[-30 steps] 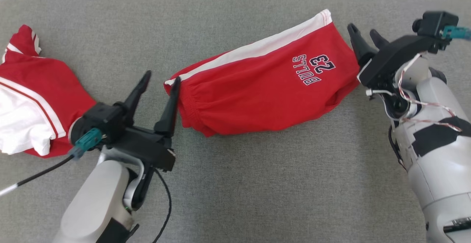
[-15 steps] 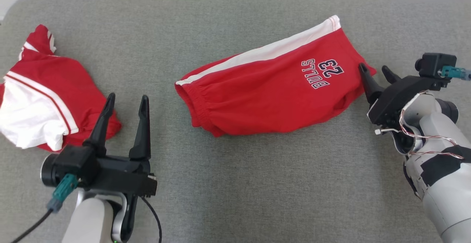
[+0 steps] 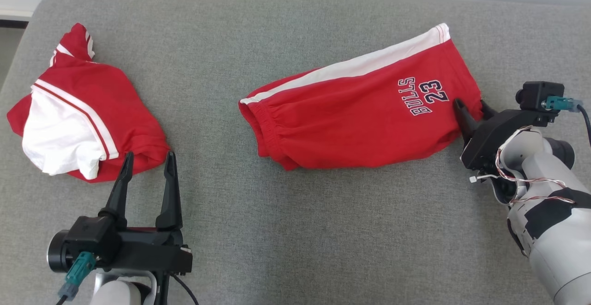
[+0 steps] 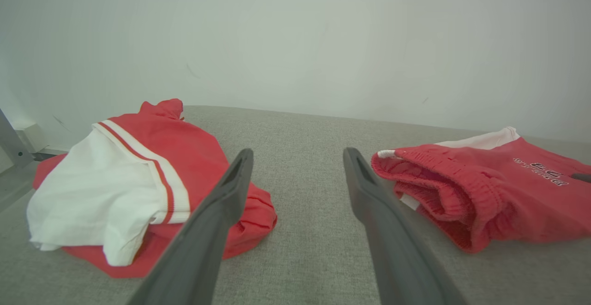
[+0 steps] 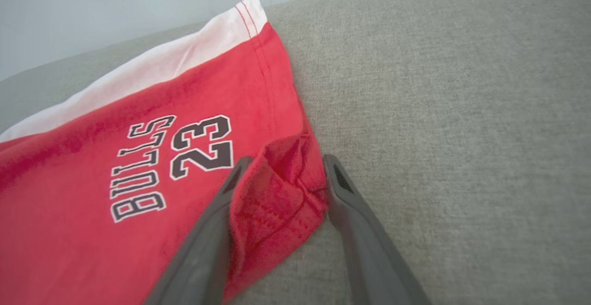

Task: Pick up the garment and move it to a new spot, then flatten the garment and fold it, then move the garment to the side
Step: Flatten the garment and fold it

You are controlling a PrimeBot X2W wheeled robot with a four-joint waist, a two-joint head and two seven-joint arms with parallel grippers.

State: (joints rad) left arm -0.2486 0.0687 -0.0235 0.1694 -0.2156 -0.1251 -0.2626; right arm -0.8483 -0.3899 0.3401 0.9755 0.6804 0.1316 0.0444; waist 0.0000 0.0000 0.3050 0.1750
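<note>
Retreated near-left, the left end effector (image 3: 149, 153) gapes empty while the right end effector (image 3: 470, 103), fingers apart, straddles the right hem of the apparently folded white-striped red cotton shorts (image 3: 351, 111) lying centre-right; sideways move remains.

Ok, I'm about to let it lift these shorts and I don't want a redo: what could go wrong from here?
1. The right hand straddles only a small fold at the hem corner of the shorts; it may slip out or catch just the top layer.
2. The left hand is open and apart from the waistband, so a one-corner lift would probably let the shorts hang and bunch.
</note>
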